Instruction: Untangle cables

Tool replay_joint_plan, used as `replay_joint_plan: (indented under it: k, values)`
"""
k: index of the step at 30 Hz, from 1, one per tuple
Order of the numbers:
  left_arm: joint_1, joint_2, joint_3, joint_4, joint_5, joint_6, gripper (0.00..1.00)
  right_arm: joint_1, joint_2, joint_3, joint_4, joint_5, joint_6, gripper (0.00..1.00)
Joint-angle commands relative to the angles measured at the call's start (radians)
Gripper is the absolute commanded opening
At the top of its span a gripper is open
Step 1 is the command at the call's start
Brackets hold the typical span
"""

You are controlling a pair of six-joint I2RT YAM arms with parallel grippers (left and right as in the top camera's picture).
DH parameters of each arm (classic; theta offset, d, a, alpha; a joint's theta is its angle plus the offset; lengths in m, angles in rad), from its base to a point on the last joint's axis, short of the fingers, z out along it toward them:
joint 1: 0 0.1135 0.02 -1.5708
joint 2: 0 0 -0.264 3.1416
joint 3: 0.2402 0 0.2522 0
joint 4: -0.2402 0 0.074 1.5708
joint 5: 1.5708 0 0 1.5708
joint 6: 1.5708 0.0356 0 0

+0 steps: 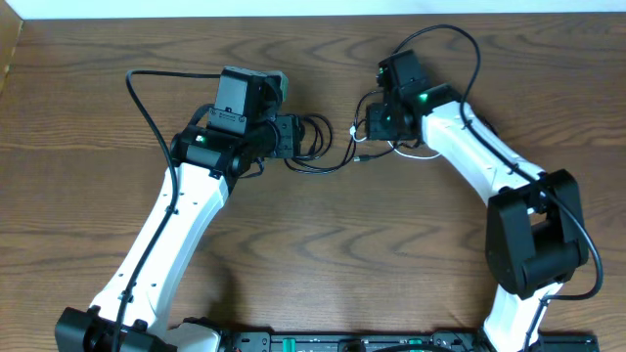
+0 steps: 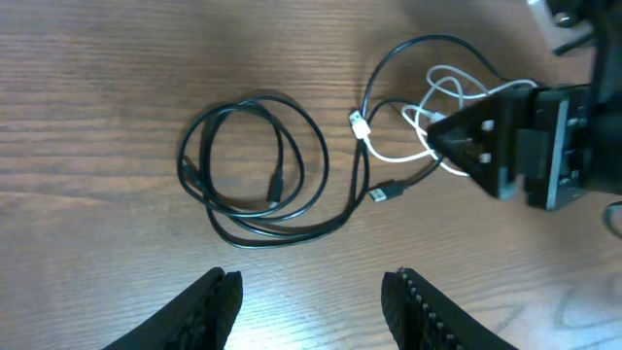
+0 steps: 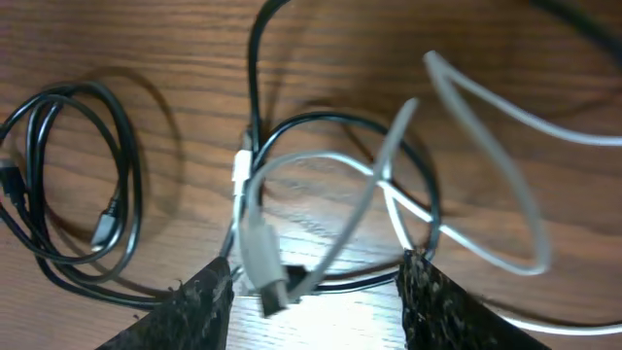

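Note:
The black cable [image 2: 255, 220] lies on the wooden table in a small coil, and its tail runs right to a plug [image 2: 383, 193]. It is crossed with the white cable [image 2: 449, 89], whose loops lie under my right gripper [image 1: 366, 127]. In the right wrist view the right gripper [image 3: 317, 264] is open, and a grey-white plug end [image 3: 264, 267] of the white cable [image 3: 505, 185] shows blurred between its fingers, over a black loop [image 3: 418, 185]. My left gripper [image 2: 311, 287] is open and empty, high above the table.
Thick black robot cables arc over both arms [image 1: 147, 108] [image 1: 460, 39]. The right gripper body [image 2: 530, 146] fills the right side of the left wrist view. The table's far edge [image 1: 293, 12] runs along the top.

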Motion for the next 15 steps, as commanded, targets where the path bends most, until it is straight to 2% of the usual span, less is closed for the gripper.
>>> replay_joint_plan:
  k: [1, 8, 11, 12, 15]
  values:
    - [-0.001, 0.006, -0.003, 0.001, 0.021, 0.014, 0.52, 0.039, 0.011, -0.002, 0.003, 0.044, 0.072, 0.51]
    - [-0.001, 0.006, -0.003, -0.008, 0.021, 0.013, 0.52, 0.069, 0.011, -0.005, 0.000, 0.060, 0.089, 0.52]
    - [-0.001, 0.006, -0.003, -0.013, 0.021, 0.013, 0.52, 0.069, 0.011, -0.009, 0.000, 0.060, 0.089, 0.38]
    - [-0.001, 0.006, -0.003, -0.012, 0.021, 0.013, 0.52, 0.069, 0.011, -0.009, 0.000, 0.060, 0.089, 0.28]
    - [0.000, 0.006, -0.003, -0.014, 0.021, 0.013, 0.52, 0.069, 0.011, -0.009, -0.001, 0.060, 0.089, 0.19]
